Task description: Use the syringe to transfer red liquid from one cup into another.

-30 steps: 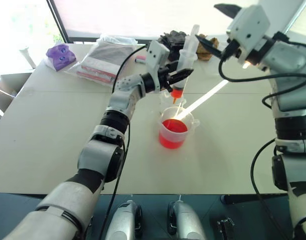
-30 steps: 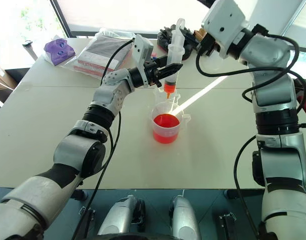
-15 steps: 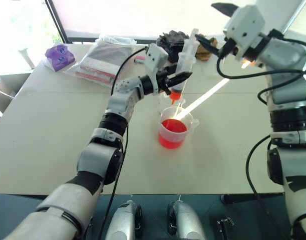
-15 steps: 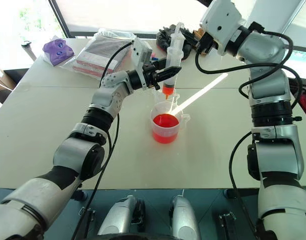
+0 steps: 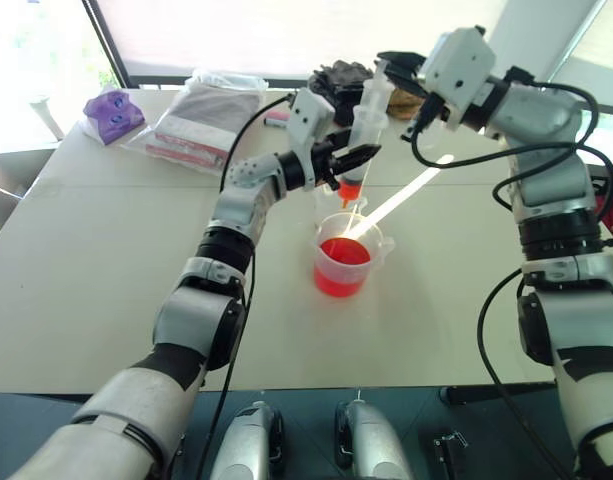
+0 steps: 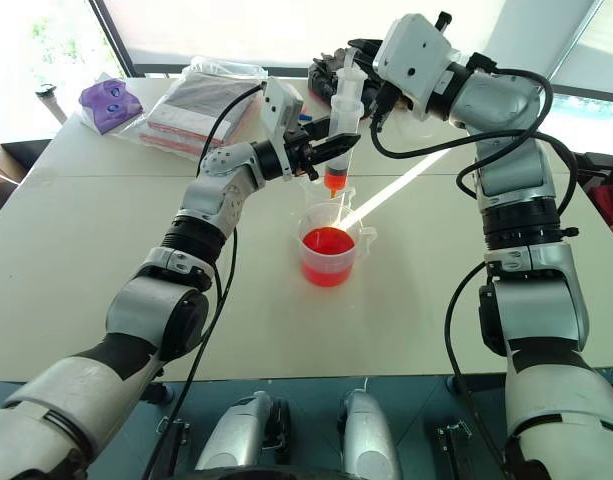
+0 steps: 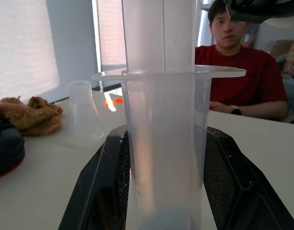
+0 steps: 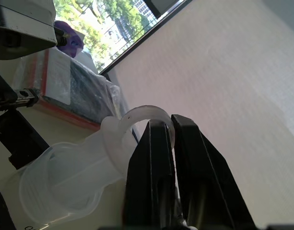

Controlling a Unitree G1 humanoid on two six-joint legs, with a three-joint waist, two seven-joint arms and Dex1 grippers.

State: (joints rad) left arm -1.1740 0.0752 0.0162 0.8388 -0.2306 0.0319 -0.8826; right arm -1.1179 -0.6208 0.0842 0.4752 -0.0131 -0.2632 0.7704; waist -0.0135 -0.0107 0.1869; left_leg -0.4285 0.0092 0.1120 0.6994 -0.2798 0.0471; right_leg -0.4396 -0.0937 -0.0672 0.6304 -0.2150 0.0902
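Table [image 5: 106, 260] is carrying the handled beaker [image 5: 348, 263], red liquid [image 5: 344, 252] sitting in it. My left gripper [image 5: 348, 160] is clamping the syringe [image 5: 363, 125] barrel upright above the beaker, orange tip pointing down. The smaller beaker [image 6: 324, 196] is standing just behind, mostly hidden by the syringe. My right gripper [image 8: 168, 143] is pinching the plunger's top ring, fingers nearly together; the ring's far side is hidden behind them. Person in red [image 7: 242, 72] is sitting across, partly cut off

Syringe [image 6: 343, 105], upright in the left tool [image 6: 321, 150], orange tip above handled beaker [image 6: 330, 244] of red liquid [image 6: 326, 243] on worktop [image 6: 86, 260].
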